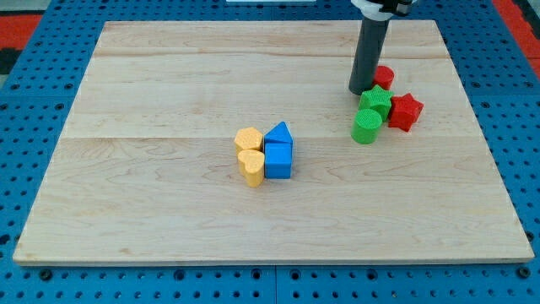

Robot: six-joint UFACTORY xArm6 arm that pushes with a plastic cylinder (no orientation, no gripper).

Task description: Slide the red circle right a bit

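The red circle [384, 77] lies at the view's upper right, partly hidden behind my rod. My tip [362, 89] rests on the board just left of the red circle, touching or nearly touching it. Directly below the tip sits a green star-shaped block [375, 102], with a green cylinder [367, 126] below that. A red star block [405, 111] lies right of the green star.
Near the board's middle is a tight cluster: a yellow hexagon [249, 138], a yellow heart [251, 165], a blue triangle [279, 133] and a blue cube [278, 160]. The wooden board [169, 101] sits on a blue pegboard; its right edge is near the red blocks.
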